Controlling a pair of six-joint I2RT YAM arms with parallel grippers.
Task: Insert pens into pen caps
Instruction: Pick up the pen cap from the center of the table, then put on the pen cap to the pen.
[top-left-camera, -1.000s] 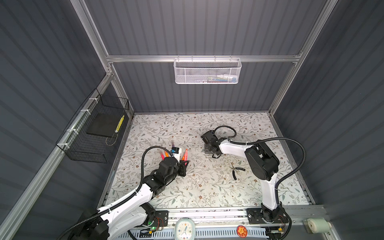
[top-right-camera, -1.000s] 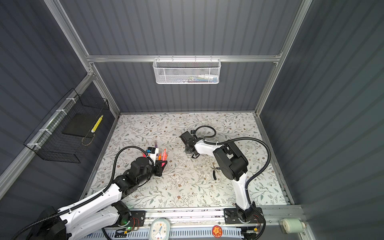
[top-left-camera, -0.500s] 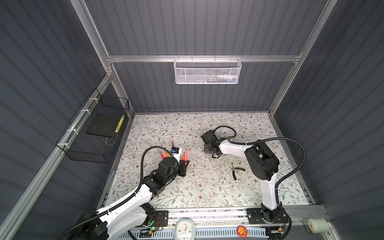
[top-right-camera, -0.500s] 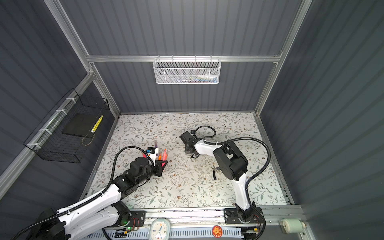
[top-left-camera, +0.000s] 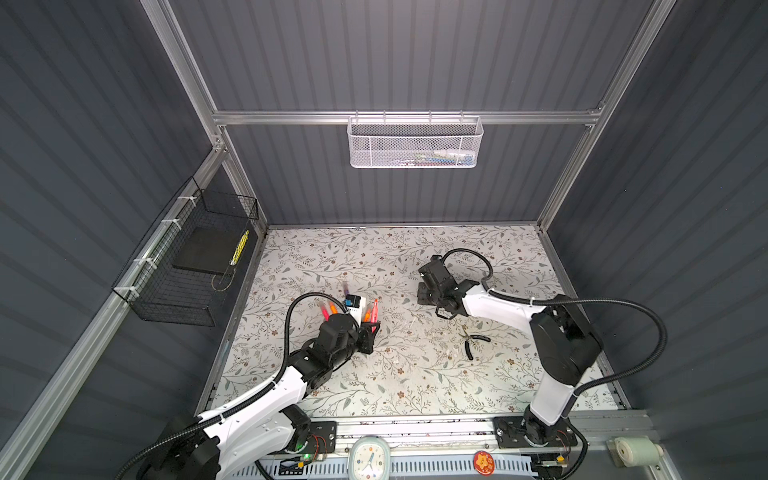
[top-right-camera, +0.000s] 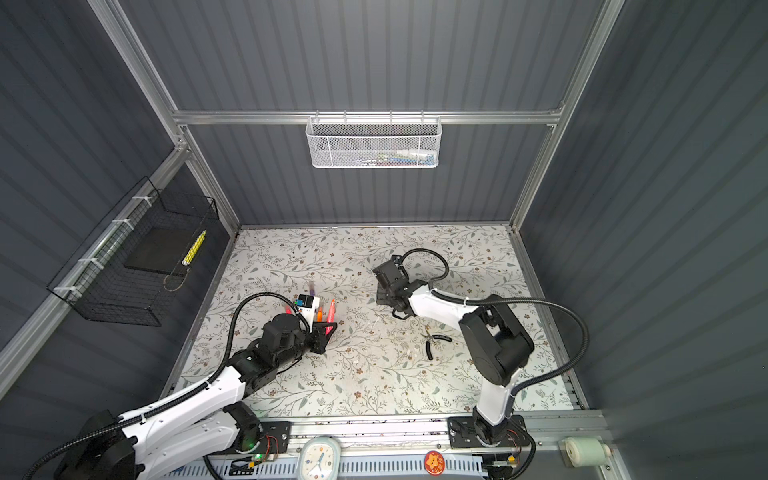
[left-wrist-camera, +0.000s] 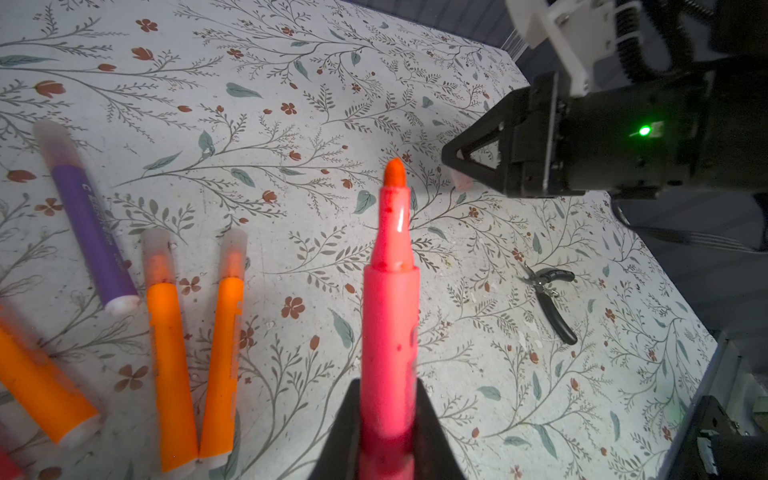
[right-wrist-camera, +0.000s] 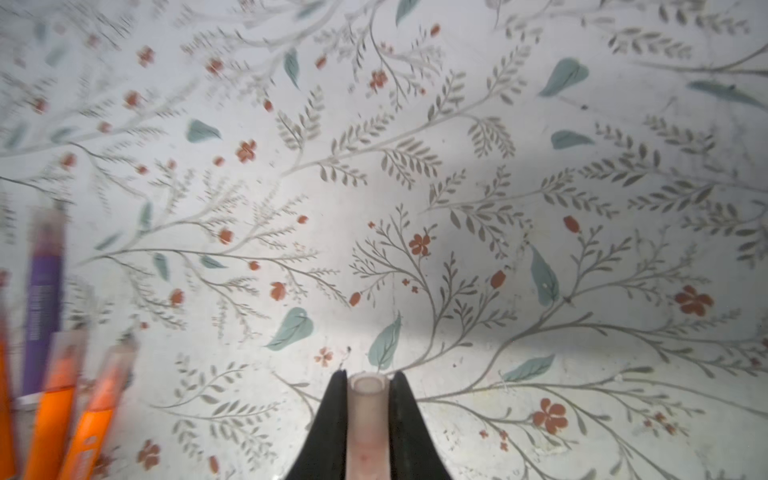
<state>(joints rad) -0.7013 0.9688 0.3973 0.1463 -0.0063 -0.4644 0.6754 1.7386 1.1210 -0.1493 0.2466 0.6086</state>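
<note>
My left gripper (left-wrist-camera: 388, 415) is shut on a pink-red pen (left-wrist-camera: 390, 324). Its bare orange-red tip points away from the gripper, toward my right gripper (left-wrist-camera: 457, 166). My right gripper (right-wrist-camera: 368, 384) is shut on a pale pinkish pen cap (right-wrist-camera: 368, 419), whose open mouth faces outward. In both top views the left gripper (top-left-camera: 372, 328) is left of centre, and the right gripper (top-left-camera: 423, 296) is a short way to its right. Beside the left gripper lie capped pens on the mat: a purple pen (left-wrist-camera: 89, 232) and orange pens (left-wrist-camera: 168, 332) (left-wrist-camera: 222, 332).
Black-handled pliers (top-left-camera: 471, 343) lie on the floral mat (top-left-camera: 374, 257), right of centre, under the right arm. A white mesh basket (top-left-camera: 415, 143) hangs on the back wall. A black wire basket (top-left-camera: 187, 266) hangs on the left wall.
The right gripper's jaws have come together on the pen cap. The right arm has moved to the right, away from the left gripper; the left arm stays about where it was, and the left gripper keeps hold of the pink-red pen.
</note>
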